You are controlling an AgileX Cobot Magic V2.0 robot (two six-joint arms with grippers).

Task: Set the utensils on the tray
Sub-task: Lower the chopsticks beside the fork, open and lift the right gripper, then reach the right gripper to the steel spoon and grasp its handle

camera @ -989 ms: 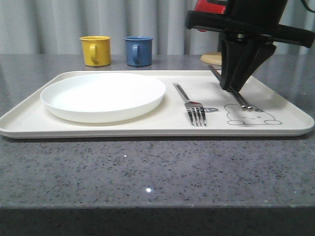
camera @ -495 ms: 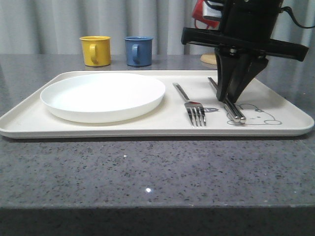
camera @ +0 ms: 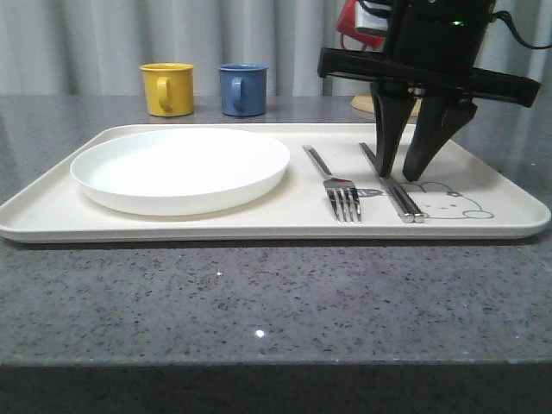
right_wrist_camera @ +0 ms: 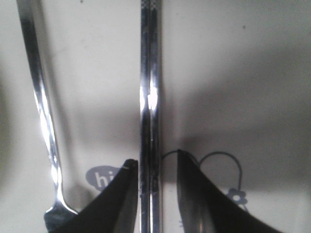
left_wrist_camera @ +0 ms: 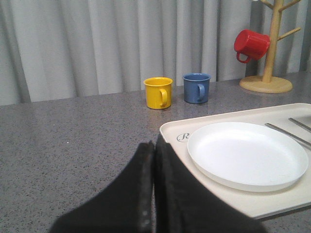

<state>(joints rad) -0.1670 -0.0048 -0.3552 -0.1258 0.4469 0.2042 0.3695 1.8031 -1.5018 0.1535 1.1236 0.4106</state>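
The cream tray [camera: 259,226] holds a silver fork [camera: 332,183] and, to its right, a pair of flat chopsticks [camera: 398,200] lying on the rabbit drawing. My right gripper [camera: 399,175] stands open just above the chopsticks, one finger on each side, gripping nothing. In the right wrist view the chopsticks [right_wrist_camera: 149,97] run up from between the open right gripper [right_wrist_camera: 155,158], with the fork [right_wrist_camera: 41,111] beside them on the tray [right_wrist_camera: 243,73]. My left gripper [left_wrist_camera: 154,144] is shut and empty, over the table near the tray's [left_wrist_camera: 170,133] corner.
A round white plate [camera: 181,168] fills the tray's left half. A yellow mug [camera: 167,88] and a blue mug [camera: 242,89] stand behind the tray. A wooden mug tree [left_wrist_camera: 272,48] with a red mug [left_wrist_camera: 250,44] stands at the back right.
The right gripper came down with the chopsticks, then opened. The chopsticks now lie flat on the tray, a little nearer the fork.
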